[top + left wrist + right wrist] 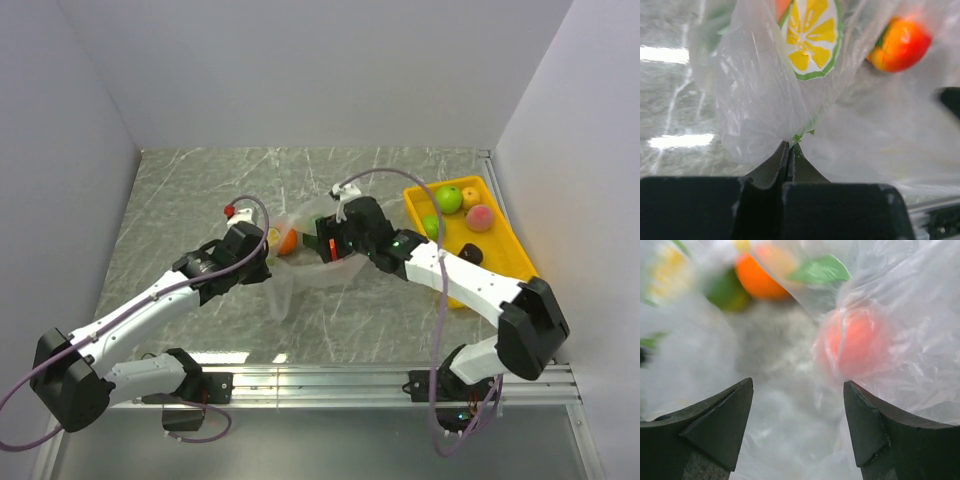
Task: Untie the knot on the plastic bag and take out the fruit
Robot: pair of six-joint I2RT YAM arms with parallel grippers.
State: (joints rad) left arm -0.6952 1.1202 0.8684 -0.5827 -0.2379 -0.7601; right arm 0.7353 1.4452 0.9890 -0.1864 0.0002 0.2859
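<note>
Item: plastic bag (300,272), clear crinkly film, fruit inside; loc. mid-table, between the two grippers, left of yellow tray (516,250).

Detail: L gripper (789,149) jaws closed tight, a fold of bag film pinched at the tips. R gripper (797,385) jaws wide apart, nothing clamped, bag film right in front of and between the tips. Bag contents seen thru film: lemon slice (812,35) w/ green rim, orange fruit (900,44), pink-orange fruit (855,342) close to R tip, green leaf (820,270). Knot: cannot tell where it sits, film too bunched and blurred. Tray holds at least 5 pcs, incl. green apple (449,198) and peach (480,217). Surface: grey marble-look table (190,200). Bag lies slumped on it, one tail of film trailing toward near edge.
</note>
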